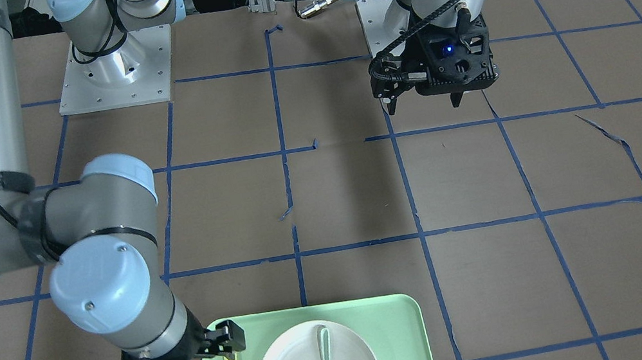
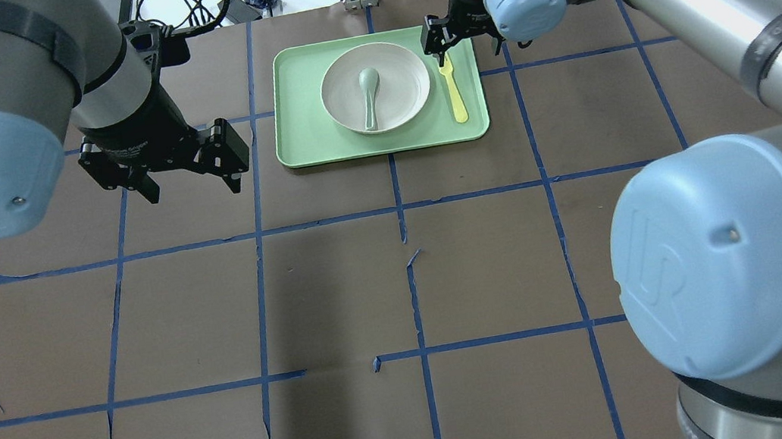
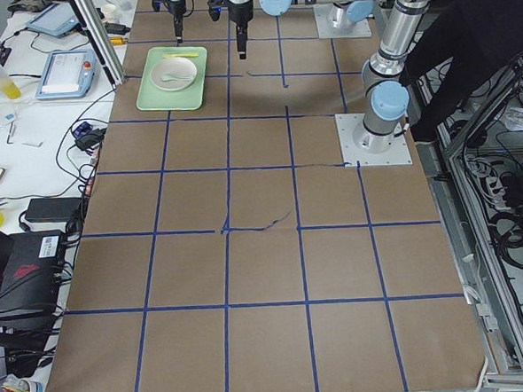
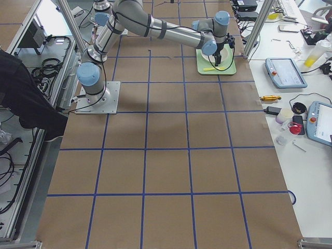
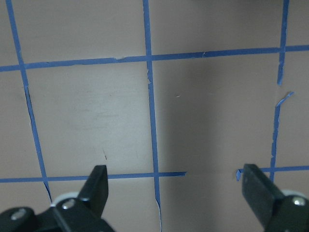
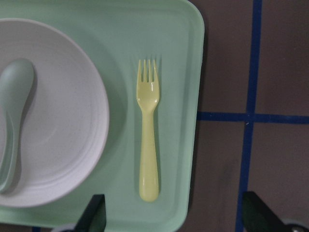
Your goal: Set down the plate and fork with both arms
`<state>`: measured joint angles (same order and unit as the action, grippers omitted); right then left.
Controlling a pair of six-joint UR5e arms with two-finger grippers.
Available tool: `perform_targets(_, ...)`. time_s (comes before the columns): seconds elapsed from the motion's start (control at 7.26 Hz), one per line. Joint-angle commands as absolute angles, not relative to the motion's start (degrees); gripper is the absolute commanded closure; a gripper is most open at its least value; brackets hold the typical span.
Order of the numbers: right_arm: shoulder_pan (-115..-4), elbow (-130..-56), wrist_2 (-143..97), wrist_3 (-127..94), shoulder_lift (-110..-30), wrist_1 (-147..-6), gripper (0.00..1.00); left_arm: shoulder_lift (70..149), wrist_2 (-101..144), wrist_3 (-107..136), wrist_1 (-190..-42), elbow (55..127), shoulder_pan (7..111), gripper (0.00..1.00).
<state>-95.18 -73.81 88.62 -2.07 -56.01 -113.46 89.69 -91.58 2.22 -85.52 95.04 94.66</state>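
Brown paper gridded with blue tape covers the table (image 2: pixel 340 295). Nearest the robot, the left gripper (image 2: pixel 194 192) hangs over bare paper, fingers spread wide and holding nothing. Farther out sits a mint tray (image 2: pixel 304 147) carrying the plate (image 2: pixel 411 90), with a spoon (image 2: pixel 368 92) lying in it and the fork (image 2: pixel 453 92) just beside its rim. Above the fork my right gripper (image 6: pixel 176 217) hovers, jaws apart. I judge the fork light, stiff and slick, so I'd pinch across its slim handle. I'd take the plate by its raised rim.
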Motion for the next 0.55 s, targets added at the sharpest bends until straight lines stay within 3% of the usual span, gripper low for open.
perform_targets(0.0, -93.00, -85.72, 89.99, -1.84, -73.22, -107.50, 0.00, 89.56, -91.58, 2.28, -85.52, 95.01, 94.66, 0.00)
perform_targets(0.28, -91.94, -96.28, 90.61, -5.17, -86.87, -106.54, 0.00, 89.47, -91.76, 2.20, -85.60, 95.10, 94.66, 0.00)
perform_targets(0.41, -92.11, -97.63, 93.49, -5.36, -91.01, -102.70, 0.00, 89.47, -91.76, 2.20, -85.61, 95.18, 94.66, 0.00)
